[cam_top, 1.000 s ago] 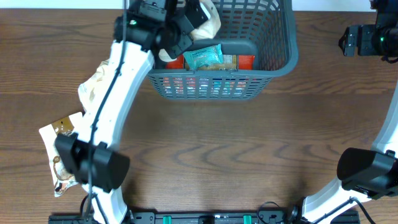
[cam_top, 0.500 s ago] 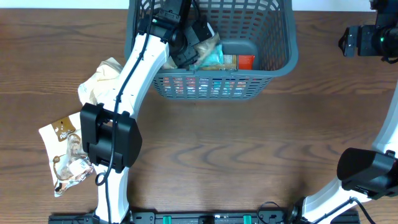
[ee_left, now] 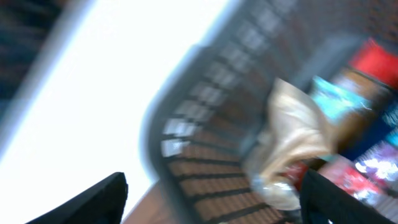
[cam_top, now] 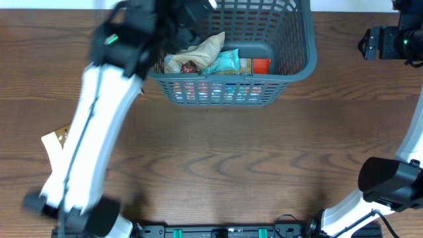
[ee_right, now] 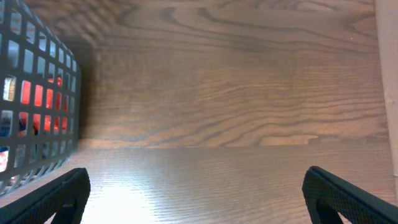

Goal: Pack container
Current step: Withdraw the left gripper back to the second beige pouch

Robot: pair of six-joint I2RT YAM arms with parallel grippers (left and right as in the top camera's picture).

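Overhead, far left edge: a white-and-gold packet lies flat on the wood table, mostly hidden under the L arm. The arm is motion-blurred and runs from lower left up to the top of frame, w/ its dark end over the container's upper-left corner.

The container sits top ctr of frame on the table, its far side cut off by the top edge. Inside, left to right:
- tan crinkled packet in the left part
- teal packet touching it
- red packet toward the right of the floor

More red/blue wrappers show thru the front lattice.

L wrist view, v. blurred: L gripper is spread wide, fingers in the lower-left and lower-right corners, nothing btwn them. The tan packet shows right of ctr inside the container, apart from both fingers.

The R arm runs along the right edge, w/ its dark wrist in the upper-right corner, well apart from the container. R wrist view: R gripper is also wide and empty over bare wood, w/ the container's lattice wall at the left edge of frame.
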